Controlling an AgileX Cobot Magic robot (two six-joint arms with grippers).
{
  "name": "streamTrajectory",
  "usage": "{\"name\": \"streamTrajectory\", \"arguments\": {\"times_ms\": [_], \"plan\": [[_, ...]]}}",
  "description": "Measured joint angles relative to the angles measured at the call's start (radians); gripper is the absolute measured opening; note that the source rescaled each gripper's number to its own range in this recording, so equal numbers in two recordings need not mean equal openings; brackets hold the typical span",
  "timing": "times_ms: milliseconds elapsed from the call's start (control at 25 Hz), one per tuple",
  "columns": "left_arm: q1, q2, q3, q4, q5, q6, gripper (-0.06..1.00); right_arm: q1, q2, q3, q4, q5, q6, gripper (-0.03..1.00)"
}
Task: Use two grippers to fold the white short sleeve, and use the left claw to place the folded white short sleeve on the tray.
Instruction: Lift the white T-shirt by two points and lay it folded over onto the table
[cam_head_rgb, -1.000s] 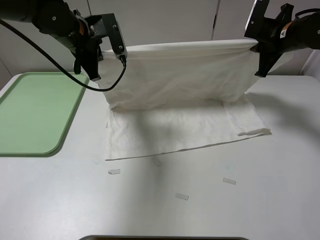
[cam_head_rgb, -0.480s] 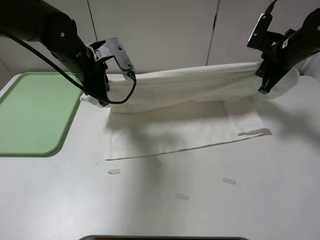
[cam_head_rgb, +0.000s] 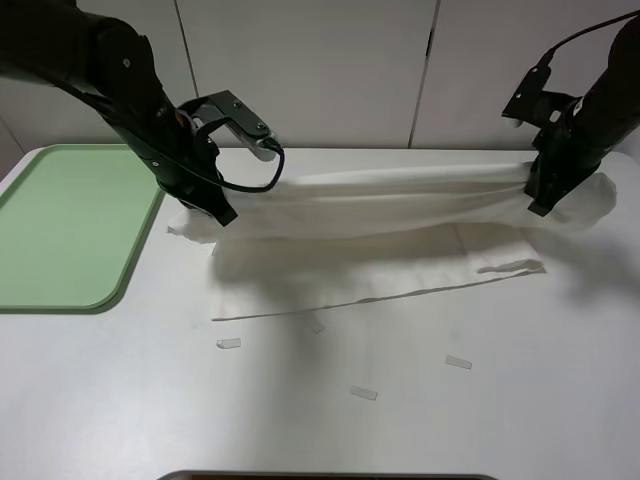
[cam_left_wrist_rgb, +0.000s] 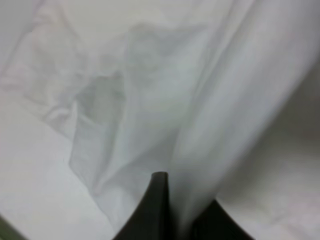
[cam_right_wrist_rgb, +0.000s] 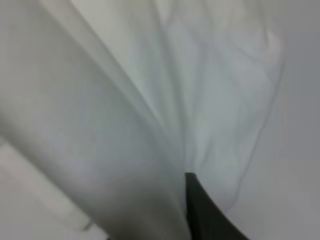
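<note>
So the left claw (cam_head_rgb: 222, 212), just beside the tray (cam_head_rgb: 60, 230), and the right claw (cam_head_rgb: 537, 205), well away from it, both have fingers clamped on the white short sleeve (cam_head_rgb: 400, 195). It's stretched between them.

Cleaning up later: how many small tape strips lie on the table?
4: left strip, middle strip, right strip, and a faint strip by the front edge of the shirt. It may hide more.

White table (cam_head_rgb: 540, 410): green tray (cam_head_rgb: 70, 230) at left, white short sleeve (cam_head_rgb: 340, 265) partly spread mid-table, pale tape strips (cam_head_rgb: 363, 393) near front.
</note>
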Motion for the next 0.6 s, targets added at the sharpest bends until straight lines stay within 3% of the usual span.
{"name": "streamTrajectory", "arguments": {"times_ms": [280,400,440,520,600], "plan": [[0.000,0.000,0.004,-0.058,0.015,0.000,0.03,-0.002,0.000,0.000,0.000,0.047,0.003,0.00],[0.004,0.000,0.005,-0.054,0.024,-0.001,0.18,-0.006,0.000,0.000,-0.012,0.049,0.005,0.04],[0.008,0.000,0.006,-0.046,0.031,-0.001,0.39,-0.011,0.000,0.000,-0.020,0.050,0.012,0.13],[0.014,0.000,0.010,-0.033,0.036,-0.002,0.77,-0.018,0.000,0.000,-0.046,0.058,0.043,0.48],[0.016,0.000,0.011,-0.032,0.023,-0.003,0.93,-0.022,0.000,0.000,-0.076,0.060,0.092,0.80]]}}
